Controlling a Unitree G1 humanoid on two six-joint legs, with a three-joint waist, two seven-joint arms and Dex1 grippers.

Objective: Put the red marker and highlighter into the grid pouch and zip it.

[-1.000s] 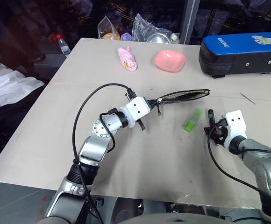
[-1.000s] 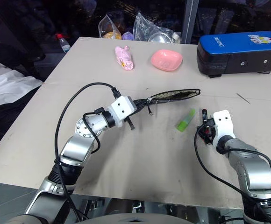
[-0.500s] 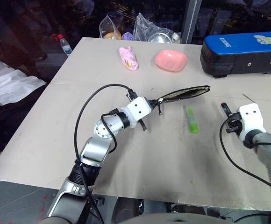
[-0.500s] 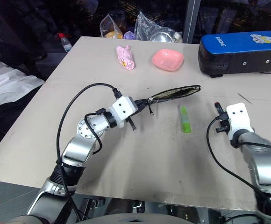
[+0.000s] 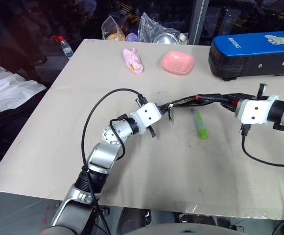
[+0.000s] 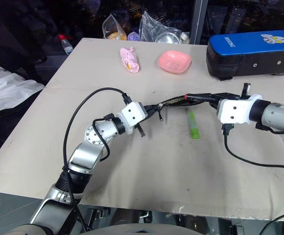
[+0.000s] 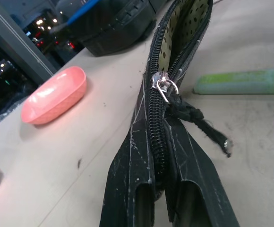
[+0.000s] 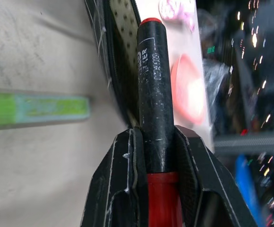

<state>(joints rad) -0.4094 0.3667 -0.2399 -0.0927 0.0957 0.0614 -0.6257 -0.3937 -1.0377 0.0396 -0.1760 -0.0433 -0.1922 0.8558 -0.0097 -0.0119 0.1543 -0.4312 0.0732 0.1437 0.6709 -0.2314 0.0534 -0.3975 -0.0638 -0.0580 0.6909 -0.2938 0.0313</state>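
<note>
Left eye view, change: a second ago my right hand sat low on the tabletop [image 5: 171, 166] beside the highlighter; now it has swung up and across to the mouth of the grid pouch, carrying the red marker. The highlighter has turned too, from a slant to lying nearly straight toward me.
Meaning for the task: I judge the marker pick is done and insertion is starting; highlighter and zipping are both left.
Left hand [image 5: 157, 108]: clenched on the closed end of the grid pouch [image 5: 186, 102], pinching the fabric by the zipper and holding it up on edge, unmoved over the last second.
Zipper pull [image 7: 164, 85]: in the left wrist view it sits near my fingers, so the pouch gapes beyond it, with dotted lining showing.
Highlighter [image 5: 199, 125]: flat on the tabletop just below the pouch, between my two hands, untouched.
Red marker [image 8: 152, 90]: in the right wrist view its black section runs out past my fingers, red-rimmed tip aimed at the pouch's open slit, close beside the lining; whether the tip is inside yet, I cannot tell.
Right hand [image 5: 232, 102]: closed around the marker, gripping where black meets red.
Background: pink dish [image 5: 177, 63] and blue-and-black case [image 5: 252, 54] at the far edge, not involved.
</note>
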